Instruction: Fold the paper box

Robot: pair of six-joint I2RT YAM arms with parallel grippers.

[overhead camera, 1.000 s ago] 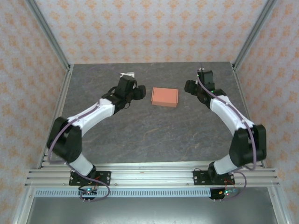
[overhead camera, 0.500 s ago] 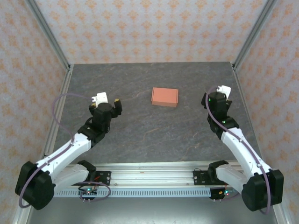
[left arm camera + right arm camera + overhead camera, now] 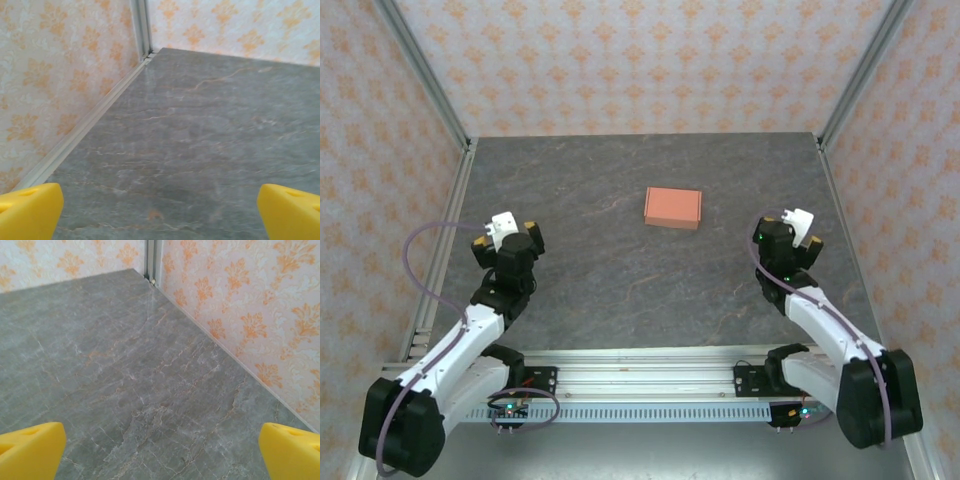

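Note:
The paper box (image 3: 672, 207) is a small flat salmon-orange rectangle lying shut on the grey stone table (image 3: 620, 280), towards the back middle. My left gripper (image 3: 506, 233) is pulled back to the near left, well away from the box. In the left wrist view the left gripper (image 3: 160, 215) stands open, its yellow fingertips (image 3: 27, 210) far apart over bare table. My right gripper (image 3: 786, 232) sits at the near right, also apart from the box. In the right wrist view the right gripper (image 3: 160, 452) is open with nothing between its yellow pads (image 3: 292, 450).
Patterned orange walls (image 3: 650, 60) enclose the table on three sides, with metal corner posts (image 3: 425, 75) at the back left and back right. A metal rail (image 3: 640, 380) holding both arm bases runs along the near edge.
Both arms have drawn back from beside the box towards the near side of the table, left to the left, right to the right. Both grippers have opened wider. The box has not moved.

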